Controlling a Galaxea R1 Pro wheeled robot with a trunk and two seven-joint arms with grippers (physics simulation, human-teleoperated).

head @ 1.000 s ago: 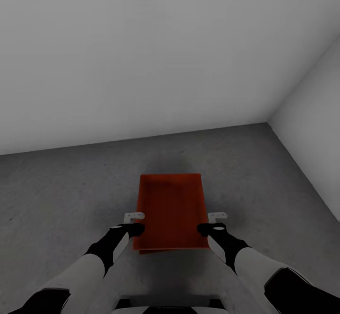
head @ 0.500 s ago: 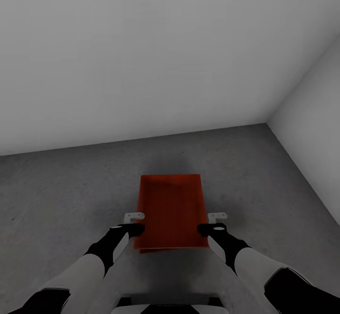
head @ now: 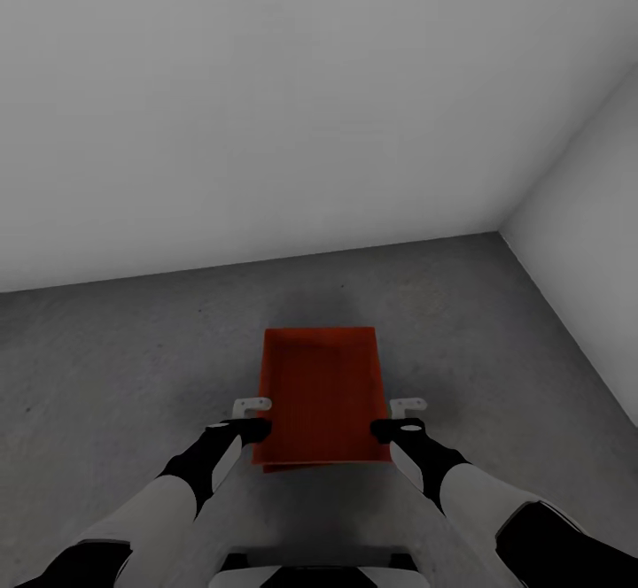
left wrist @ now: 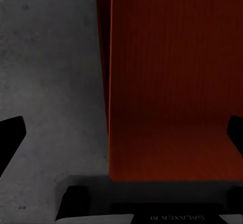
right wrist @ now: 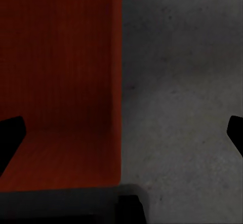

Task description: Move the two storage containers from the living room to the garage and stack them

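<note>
Item: storage containers (head: 323, 393), orange-red, open-top, finely ribbed. Location: on the grey speckled concrete floor (head: 106, 367) of the garage, near the corner where two plain white walls (head: 266, 101) meet. A second orange edge shows just under the near end of the upper bin in the head view, and a second wall shows beside the upper bin's wall in the left wrist view (left wrist: 167, 82), so one bin sits on or in the other, slightly offset. Whether they are fully nested cannot be told.

Left claw (head: 252, 418): beside the left long wall of the stack, near its near end. Its fingers (left wrist: 11, 138) stand wide apart, one over bare floor, the other over the bin's interior; the bin wall lies between them, with no contact visible.

Right claw (head: 406, 418): beside the right long wall, mirrored. Its fingers (right wrist: 10, 135) are likewise spread, one over the orange interior (right wrist: 61, 72), one over the floor, with the wall between and no contact visible.

Arms: both reach forward and down from the shoulders, forearms white, wrists black, converging symmetrically on the stack, one to each side.
</note>
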